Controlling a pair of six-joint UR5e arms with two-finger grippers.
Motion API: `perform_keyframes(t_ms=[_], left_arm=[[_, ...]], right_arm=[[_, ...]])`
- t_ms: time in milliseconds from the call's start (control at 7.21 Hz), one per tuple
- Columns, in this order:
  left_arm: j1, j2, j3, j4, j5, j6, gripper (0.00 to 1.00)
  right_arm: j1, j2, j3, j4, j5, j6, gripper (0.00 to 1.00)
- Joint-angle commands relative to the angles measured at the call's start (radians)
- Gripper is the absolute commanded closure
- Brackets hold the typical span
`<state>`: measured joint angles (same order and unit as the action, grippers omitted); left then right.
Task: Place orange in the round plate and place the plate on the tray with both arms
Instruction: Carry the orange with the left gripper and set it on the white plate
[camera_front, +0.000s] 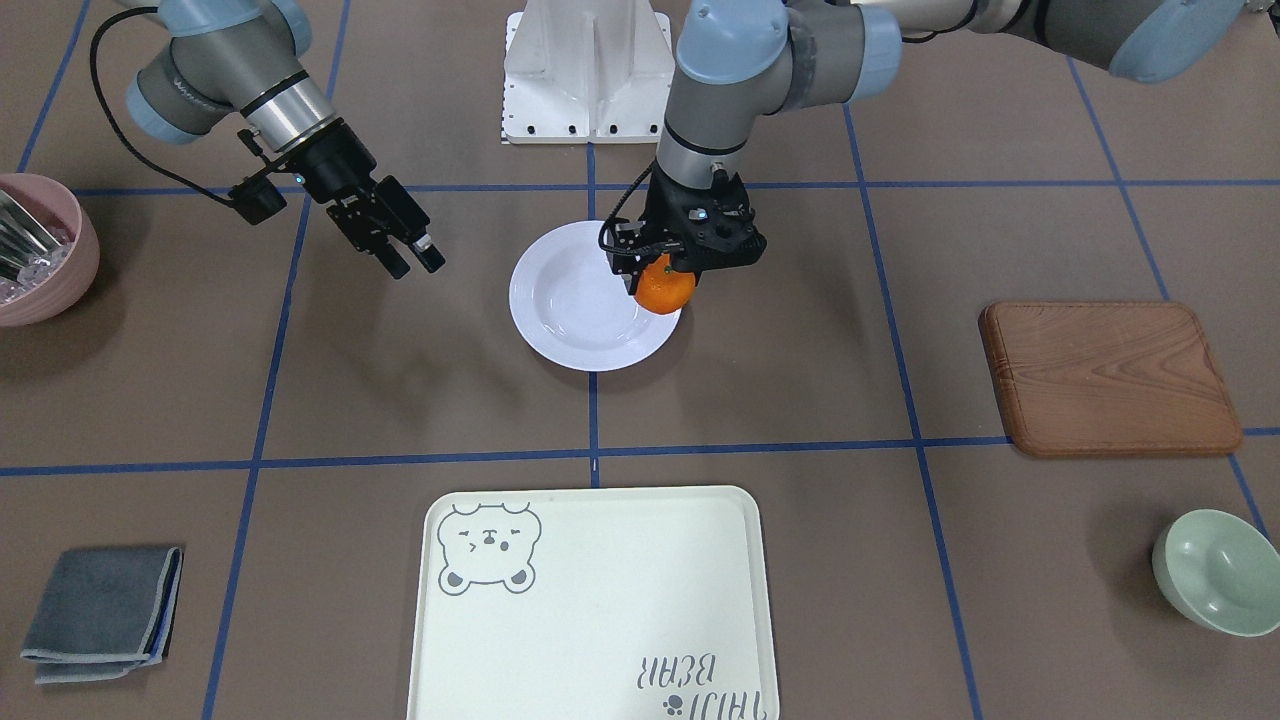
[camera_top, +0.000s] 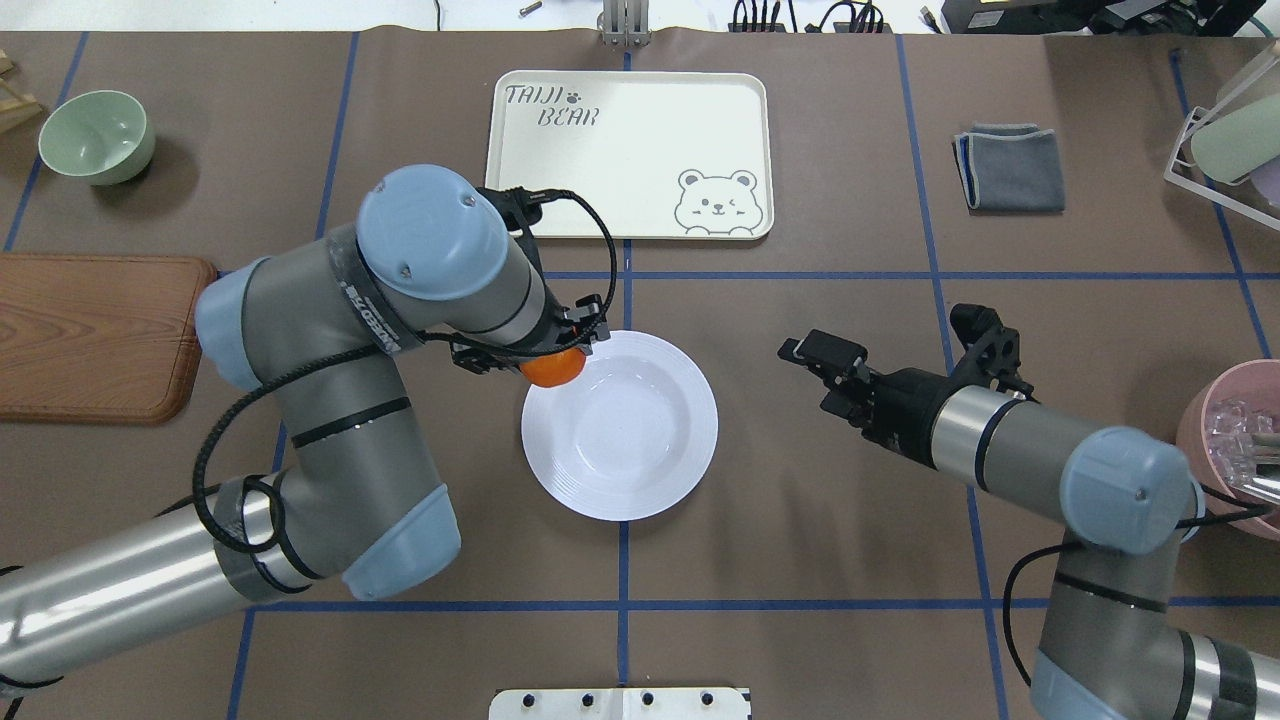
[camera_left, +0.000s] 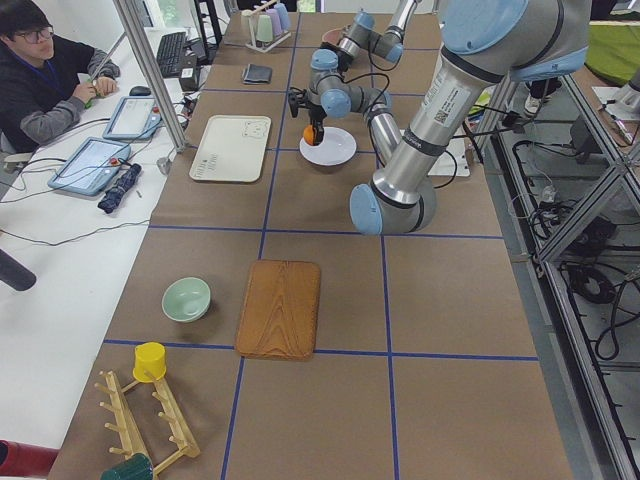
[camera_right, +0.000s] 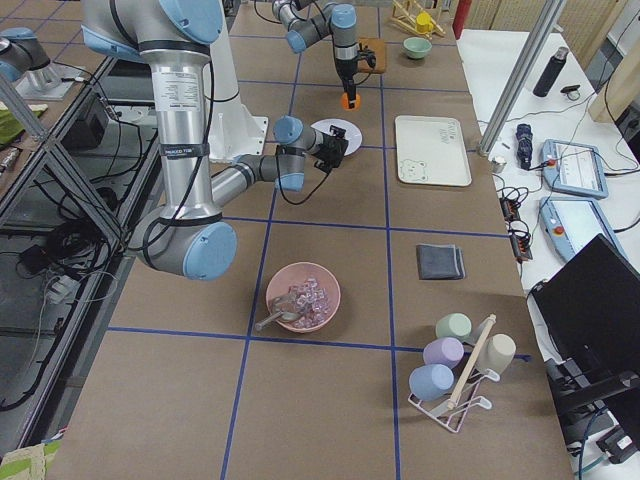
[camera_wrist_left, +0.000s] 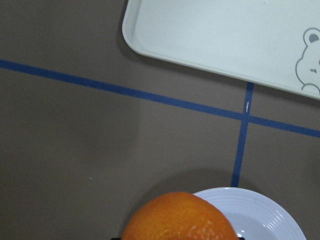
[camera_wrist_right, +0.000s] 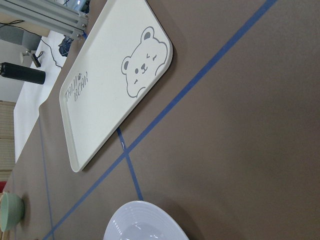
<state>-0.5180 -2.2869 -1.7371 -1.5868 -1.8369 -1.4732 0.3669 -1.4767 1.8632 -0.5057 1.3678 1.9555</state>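
L gripper (camera_front: 668, 274) w/ orange (camera_front: 666, 291) over plate (camera_front: 560, 346) rim

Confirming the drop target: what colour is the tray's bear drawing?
Grey, on the cream tray; clearest in overhead exterior.

Bright orange (camera_front: 665, 288) hung in left claw (camera_front: 672, 268) over white round plate (camera_front: 565, 310), at its right rim, mid-frame, cream tray (camera_front: 600, 600) lay bottom centre

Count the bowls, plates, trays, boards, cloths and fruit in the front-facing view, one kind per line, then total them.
Bowls: 2 (pink bowl, green bowl)
round plate: 1
tray: 1
wooden board: 1
grey cloth: 1
orange: 1
Total: 7
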Motion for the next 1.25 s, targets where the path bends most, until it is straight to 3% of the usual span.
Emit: perform_keyframes(t_ms=[0, 139, 277, 416, 694, 832, 1110], left_arm=[[0.096, -0.058, 0.097, -0.004, 0.098, -0.048, 1.0], [0.102, -0.083, 0.135, -0.008, 0.1, -0.058, 0.97], [0.107, -0.092, 0.155, -0.012, 0.1, -0.056, 0.69], [0.122, -0.1, 0.172, -0.013, 0.123, -0.056, 0.3], [0.131, -0.1, 0.209, -0.053, 0.153, -0.047, 0.02], [0.133, -0.098, 0.197, -0.053, 0.151, -0.038, 0.01], [0.099, -0.088, 0.066, -0.02, 0.113, 0.054, 0.01]], right_arm=[[-0.097, -0.005, -0.016, 0.069, -0.119, 0.022, 0.01], [-0.121, -0.004, -0.018, 0.07, -0.148, 0.022, 0.01], [-0.135, -0.001, -0.016, 0.07, -0.165, 0.022, 0.01], [-0.146, 0.001, -0.018, 0.072, -0.168, 0.025, 0.0], [-0.164, 0.0, -0.018, 0.075, -0.18, 0.034, 0.0], [-0.167, -0.004, -0.013, 0.075, -0.18, 0.027, 0.0], [-0.187, -0.007, -0.019, 0.073, -0.185, 0.02, 0.0]])
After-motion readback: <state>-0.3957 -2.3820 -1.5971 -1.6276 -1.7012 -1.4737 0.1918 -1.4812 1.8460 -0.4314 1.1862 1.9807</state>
